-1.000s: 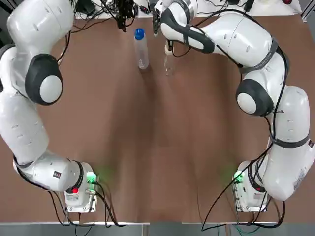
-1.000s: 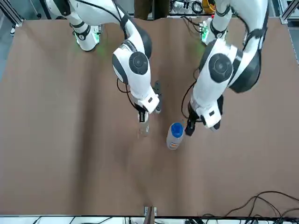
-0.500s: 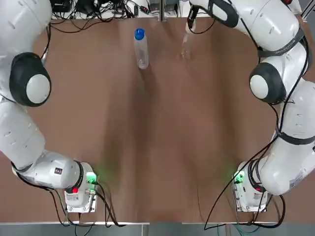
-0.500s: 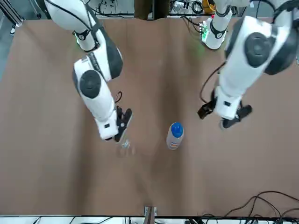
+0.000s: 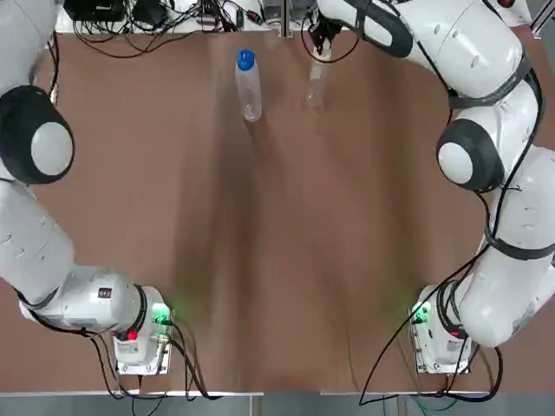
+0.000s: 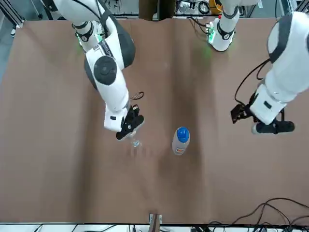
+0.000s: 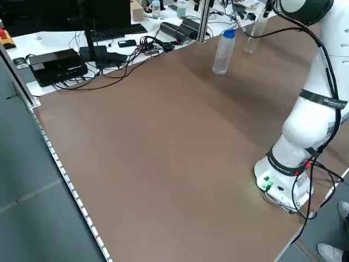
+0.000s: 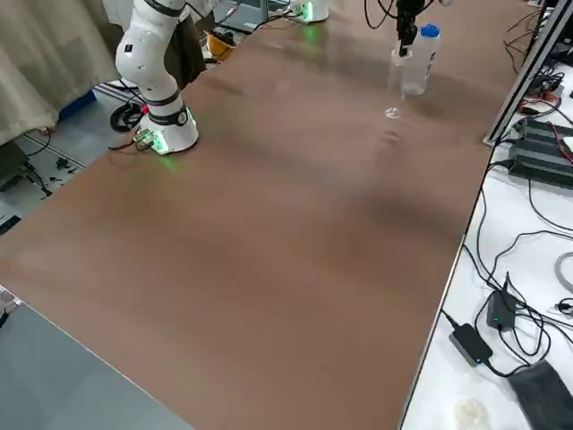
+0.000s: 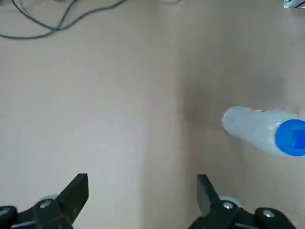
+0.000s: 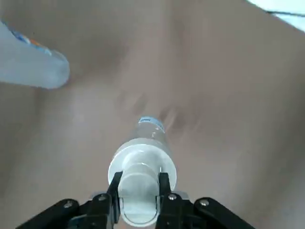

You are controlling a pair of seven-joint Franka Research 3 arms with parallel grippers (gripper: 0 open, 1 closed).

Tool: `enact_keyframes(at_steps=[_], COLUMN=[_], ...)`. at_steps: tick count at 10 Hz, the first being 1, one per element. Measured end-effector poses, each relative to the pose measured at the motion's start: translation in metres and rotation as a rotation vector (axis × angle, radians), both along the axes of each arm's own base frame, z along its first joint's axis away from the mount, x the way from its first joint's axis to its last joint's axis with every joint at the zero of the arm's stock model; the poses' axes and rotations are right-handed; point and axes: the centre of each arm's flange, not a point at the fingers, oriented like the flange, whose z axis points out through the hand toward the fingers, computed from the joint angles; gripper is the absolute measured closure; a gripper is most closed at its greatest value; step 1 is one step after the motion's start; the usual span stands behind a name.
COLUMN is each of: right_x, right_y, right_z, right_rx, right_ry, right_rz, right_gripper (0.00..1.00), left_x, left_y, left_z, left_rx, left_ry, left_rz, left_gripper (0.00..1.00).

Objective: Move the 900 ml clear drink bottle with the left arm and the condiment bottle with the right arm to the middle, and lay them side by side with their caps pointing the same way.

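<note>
Cables (image 7: 122, 52), keyboard (image 7: 112, 33) crowd the desk (image 7: 52, 38); drink bottle (image 7: 222, 52) stands on brown table (image 7: 163, 142).

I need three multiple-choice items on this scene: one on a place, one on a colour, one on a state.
1. Where does the drink bottle stand, relative to the condiment bottle?
A. on the robot's left
B. on the robot's right
C. on top of it
2. What colour is the drink bottle's cap?
A. red
B. blue
C. white
3. The left gripper is:
A. shut on the drink bottle
B. shut on the condiment bottle
C. open, empty
Answers:
1 A: the top view shows it on the left arm's side.
2 B: the top and front views show blue.
3 C: its fingers stand apart with nothing between.
</note>
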Motion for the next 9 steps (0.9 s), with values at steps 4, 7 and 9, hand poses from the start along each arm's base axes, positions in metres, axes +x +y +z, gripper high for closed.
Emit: enact_keyframes(at_steps=[4,7,9], right_x=[-0.008,-0.005,-0.004], right_y=[0.018,0.017,0.017], right_z=[-0.020,-0.032,-0.035], right_rx=[-0.030,-0.041,-0.036], right_ry=[0.010,0.020,0.013], right_rz=[-0.059,-0.066,-0.065], right_gripper=[0.66,0.66,0.66], left_x=[-0.028,-0.048,-0.050], left_y=[0.039,0.055,0.055], left_z=[0.045,0.047,0.042], left_rx=[-0.048,-0.046,-0.044], left_ry=[-0.040,-0.026,-0.007], left_rz=[0.009,0.055,0.063], left_gripper=[0.00,0.00,0.00])
